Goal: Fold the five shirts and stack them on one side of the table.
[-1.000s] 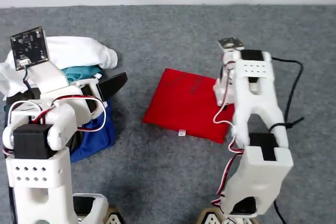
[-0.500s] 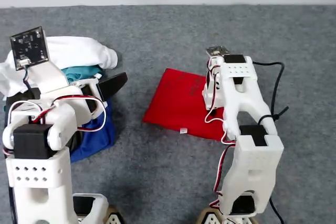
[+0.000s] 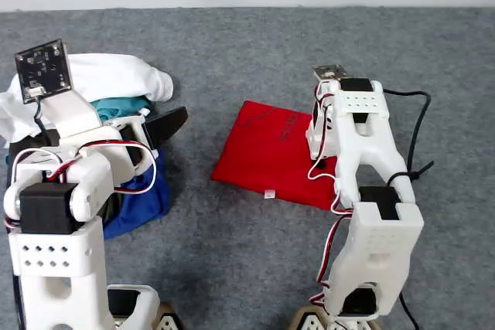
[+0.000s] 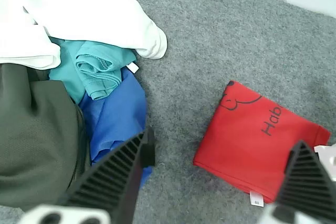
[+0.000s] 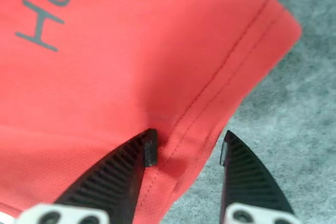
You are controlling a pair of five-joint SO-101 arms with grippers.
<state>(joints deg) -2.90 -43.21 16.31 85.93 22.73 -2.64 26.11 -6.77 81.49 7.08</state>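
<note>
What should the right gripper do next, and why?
Probably close the right gripper on the red shirt: its open fingers straddle the hemmed edge, and the shirt lies folded apart from the pile.

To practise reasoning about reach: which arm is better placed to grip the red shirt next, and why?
Probably right: the right hand, open, straddles the hemmed edge of the red shirt. The left hand hangs open by the shirt pile, farther off.
</note>
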